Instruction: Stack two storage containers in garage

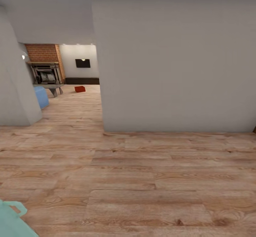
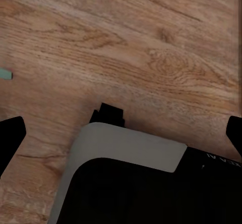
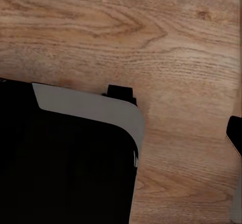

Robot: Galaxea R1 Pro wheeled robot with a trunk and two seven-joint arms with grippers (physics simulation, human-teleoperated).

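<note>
Robot is standing on the light wood plank floor (image 1: 142, 180) in a hallway, looking past a big white wall (image 1: 174, 59) that is taking up the centre and right of the head frame. Through the opening at upper left the living room is showing: brick fireplace (image 1: 45, 68), black wall TV (image 1: 82, 63), a blue seat (image 1: 42, 96) edge.

1 storage container (image 1: 80, 89) is sitting on the wood floor far off, upper left of the frame, below the TV, well apart from the robot. The 2nd container can't be made out from here.

Task looks like it is at the very start: nothing is being carried, no garage in sight, both moves and the stack are left to do.

Left claw (image 2: 121, 138): dark fingertips are sitting at opposite frame edges, so spread apart, holding nothing, over wood above the robot's base (image 2: 126, 153). Right claw (image 3: 234, 133): just 1 fingertip at the right edge, cannot tell its state.

A pale teal object (image 1: 12, 219) is poking in at the lower left of the head frame.
</note>
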